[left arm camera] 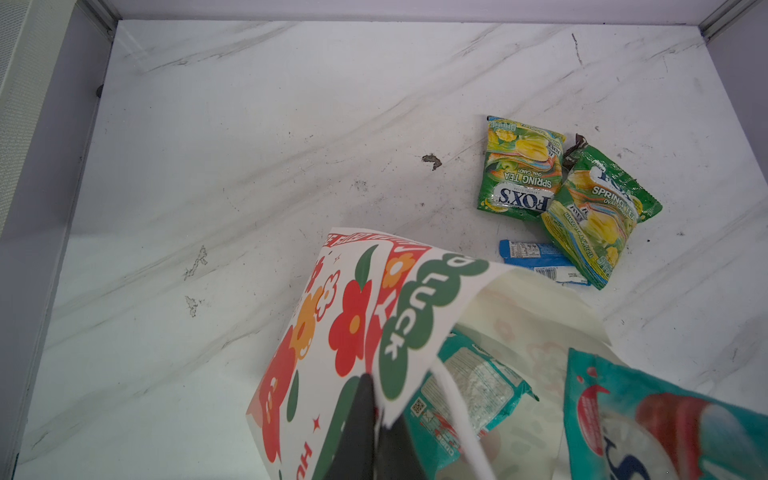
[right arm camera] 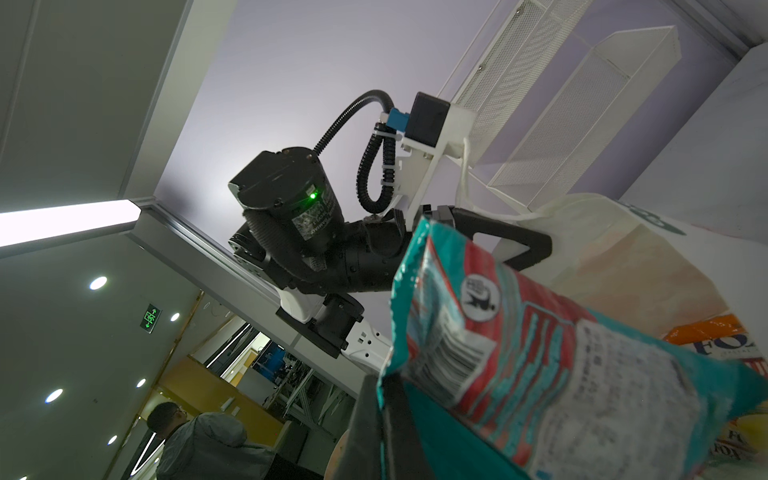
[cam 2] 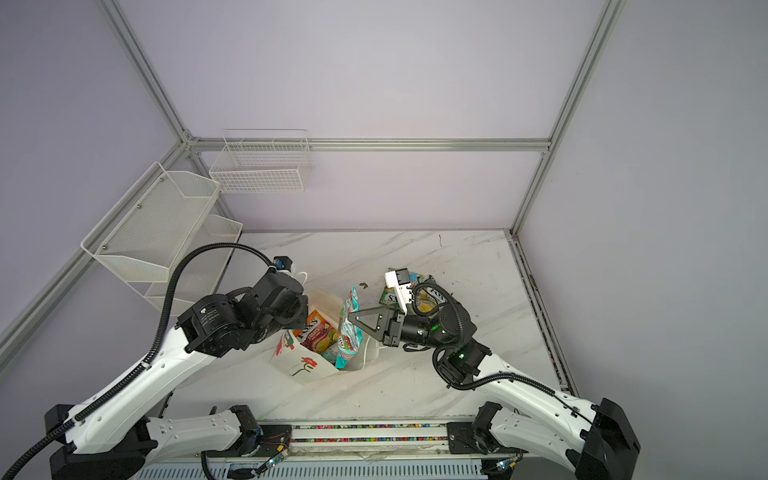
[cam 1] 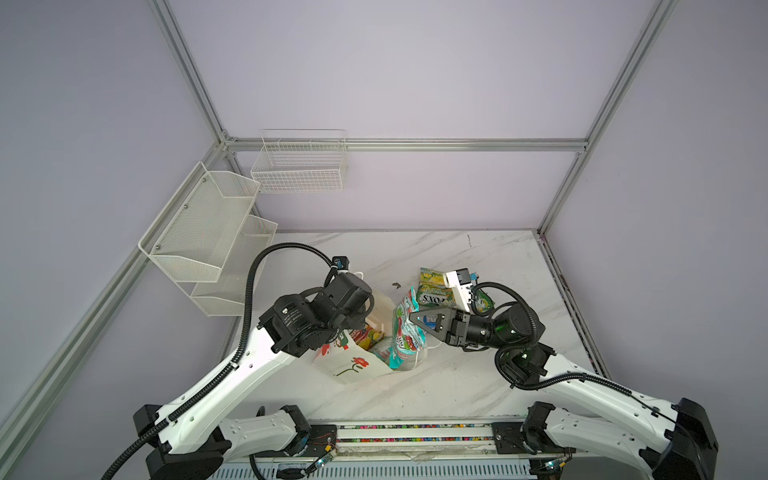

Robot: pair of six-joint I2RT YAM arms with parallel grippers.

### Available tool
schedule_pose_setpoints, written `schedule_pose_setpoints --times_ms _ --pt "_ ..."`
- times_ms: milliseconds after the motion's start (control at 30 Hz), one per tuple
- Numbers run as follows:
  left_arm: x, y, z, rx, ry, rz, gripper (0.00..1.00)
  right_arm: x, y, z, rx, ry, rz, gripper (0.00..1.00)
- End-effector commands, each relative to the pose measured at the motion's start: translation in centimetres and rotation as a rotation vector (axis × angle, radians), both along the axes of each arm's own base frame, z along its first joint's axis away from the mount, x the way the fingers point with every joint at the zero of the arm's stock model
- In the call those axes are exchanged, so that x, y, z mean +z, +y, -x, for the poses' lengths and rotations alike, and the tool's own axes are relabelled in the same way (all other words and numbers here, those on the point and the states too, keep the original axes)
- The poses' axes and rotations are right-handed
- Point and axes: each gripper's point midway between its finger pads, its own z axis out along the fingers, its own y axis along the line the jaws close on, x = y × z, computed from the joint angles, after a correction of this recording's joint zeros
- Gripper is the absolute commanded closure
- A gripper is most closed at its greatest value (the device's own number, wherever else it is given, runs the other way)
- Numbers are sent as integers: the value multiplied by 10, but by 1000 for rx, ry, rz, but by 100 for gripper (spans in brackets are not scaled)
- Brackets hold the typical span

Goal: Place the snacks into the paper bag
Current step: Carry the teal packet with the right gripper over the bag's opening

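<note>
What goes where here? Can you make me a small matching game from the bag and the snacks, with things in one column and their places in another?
Things
1. upright teal packet
2. blue bar wrapper
3. orange packet
4. paper bag

Places
A. lying flat on the table
B. down inside the bag
C. rim pinched by the left end effector
D. gripped by the right end effector

Pairs: 1-D, 2-A, 3-B, 4-C
</note>
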Motion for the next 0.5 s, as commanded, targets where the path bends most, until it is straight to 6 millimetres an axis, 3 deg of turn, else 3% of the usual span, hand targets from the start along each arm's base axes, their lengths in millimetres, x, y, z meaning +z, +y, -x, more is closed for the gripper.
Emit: schedule_pose_setpoints --times_ms 0,467 --pt "12 -5 -7 17 -63 64 100 45 -7 8 -5 -109 -123 100" --pt "14 -4 -7 17 -69 71 100 44 11 -1 18 -126 -123 100"
